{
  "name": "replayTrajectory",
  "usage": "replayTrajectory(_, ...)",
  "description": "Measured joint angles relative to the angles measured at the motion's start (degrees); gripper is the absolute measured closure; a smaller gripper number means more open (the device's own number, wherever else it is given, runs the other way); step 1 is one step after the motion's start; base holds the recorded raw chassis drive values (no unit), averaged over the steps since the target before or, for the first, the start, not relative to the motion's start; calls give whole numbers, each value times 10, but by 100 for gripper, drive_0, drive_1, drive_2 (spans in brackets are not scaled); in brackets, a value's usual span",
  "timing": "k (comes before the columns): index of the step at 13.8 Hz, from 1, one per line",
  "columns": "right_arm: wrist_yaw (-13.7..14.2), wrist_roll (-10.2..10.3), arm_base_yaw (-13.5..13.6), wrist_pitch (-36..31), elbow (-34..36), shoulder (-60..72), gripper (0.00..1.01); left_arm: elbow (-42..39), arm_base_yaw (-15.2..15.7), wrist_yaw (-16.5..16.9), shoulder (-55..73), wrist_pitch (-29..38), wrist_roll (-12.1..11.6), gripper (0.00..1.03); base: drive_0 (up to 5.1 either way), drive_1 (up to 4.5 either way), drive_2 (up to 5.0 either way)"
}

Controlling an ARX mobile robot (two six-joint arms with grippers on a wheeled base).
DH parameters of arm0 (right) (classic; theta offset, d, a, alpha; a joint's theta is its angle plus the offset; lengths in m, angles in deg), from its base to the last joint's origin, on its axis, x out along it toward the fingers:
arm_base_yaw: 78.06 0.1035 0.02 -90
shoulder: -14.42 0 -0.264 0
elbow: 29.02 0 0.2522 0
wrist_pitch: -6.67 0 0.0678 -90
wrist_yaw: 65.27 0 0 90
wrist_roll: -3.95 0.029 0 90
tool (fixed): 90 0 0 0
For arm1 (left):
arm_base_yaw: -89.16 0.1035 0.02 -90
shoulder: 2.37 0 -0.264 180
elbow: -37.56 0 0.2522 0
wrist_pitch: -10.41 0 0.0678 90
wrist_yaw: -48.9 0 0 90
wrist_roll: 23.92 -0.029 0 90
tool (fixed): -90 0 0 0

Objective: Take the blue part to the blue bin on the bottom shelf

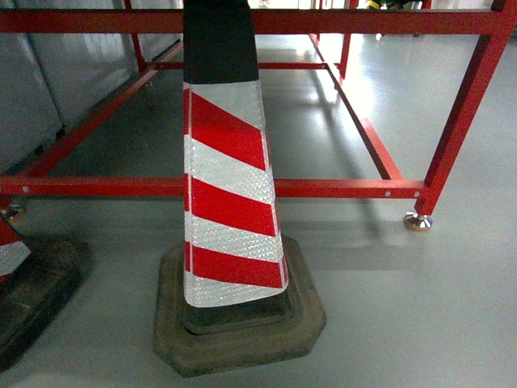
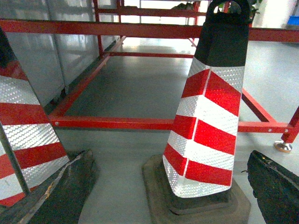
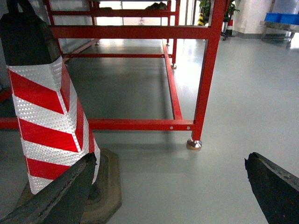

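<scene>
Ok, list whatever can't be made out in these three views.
- Head view: the striped cone loses its top at the upper edge, and a second cone is cut off by the left edge.
- Right wrist view: the blue shapes far off are too small to tell whether any is the blue bin.
- The blue part and the bottom shelf: no view shows either recognisably.

A: Traffic cone: which pattern?
B: Diagonal red and white reflective stripes, black top, dark grey-brown base.
A: Surroundings?
B: Red metal frame; glossy pale grey floor; distant blue bins.
</scene>
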Motion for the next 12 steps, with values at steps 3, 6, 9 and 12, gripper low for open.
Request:
replayTrajectory(3,0,0,0,0,0,0,3,0,0,0,0,0,0,5,0,0,0)
replayTrajectory(6,0,0,0,2,0,0,3,0,0,0,0,-1,0,5,0,0,0)
replayTrajectory(9,0,-1,0,0,0,0,3,0,0,-1,0,0,-1,5,0,0,0)
replayTrajectory(12,1,1,0,0,0,0,3,0,0,0,0,0,-2,5,0,0,0)
